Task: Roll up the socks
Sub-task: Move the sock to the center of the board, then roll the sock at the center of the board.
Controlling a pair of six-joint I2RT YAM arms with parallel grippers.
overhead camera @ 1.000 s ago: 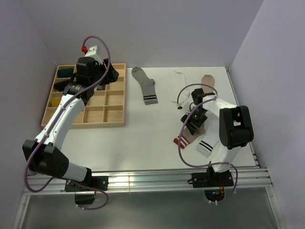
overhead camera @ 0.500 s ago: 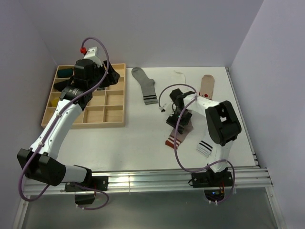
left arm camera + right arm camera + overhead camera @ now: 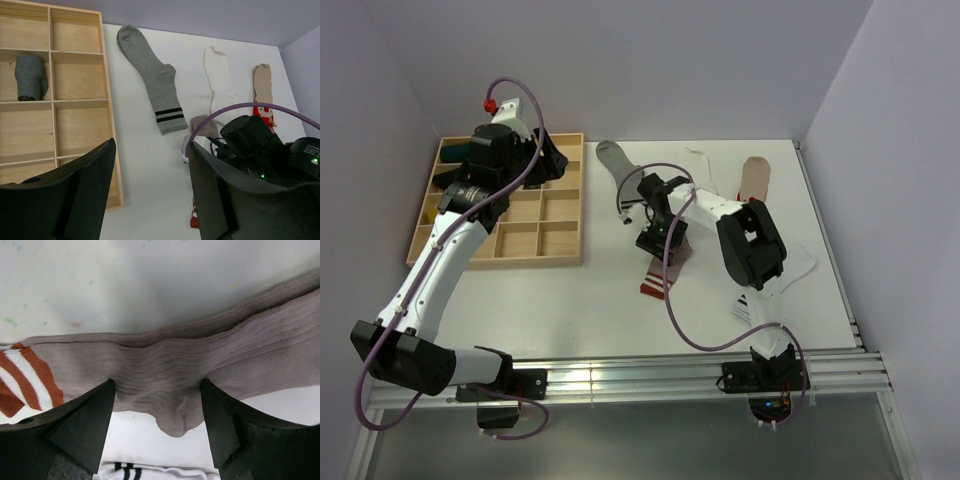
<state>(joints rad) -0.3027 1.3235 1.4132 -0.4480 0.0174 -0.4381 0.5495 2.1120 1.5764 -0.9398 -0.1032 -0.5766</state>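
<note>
My right gripper (image 3: 662,240) stands open with both fingertips pressed down on a taupe sock with red-white cuff stripes (image 3: 655,278), near the middle of the table. In the right wrist view the jaws (image 3: 157,385) straddle the heel of this sock (image 3: 165,365). My left gripper (image 3: 542,160) hangs open and empty over the wooden tray (image 3: 545,225). A rolled dark grey sock (image 3: 30,76) sits in a tray compartment. A grey sock with dark cuff stripes (image 3: 152,82), a plain white sock (image 3: 220,85) and a second taupe sock (image 3: 262,87) lie flat at the back.
A white sock with black stripes (image 3: 745,308) lies near the right arm's base, and its cuff shows in the right wrist view (image 3: 150,472). The tray's right wall (image 3: 107,100) borders the open table. Walls close in on the left, back and right.
My right gripper has moved left towards the table's middle, and the taupe striped sock has slid along under it. My left gripper has shifted only slightly over the tray.
</note>
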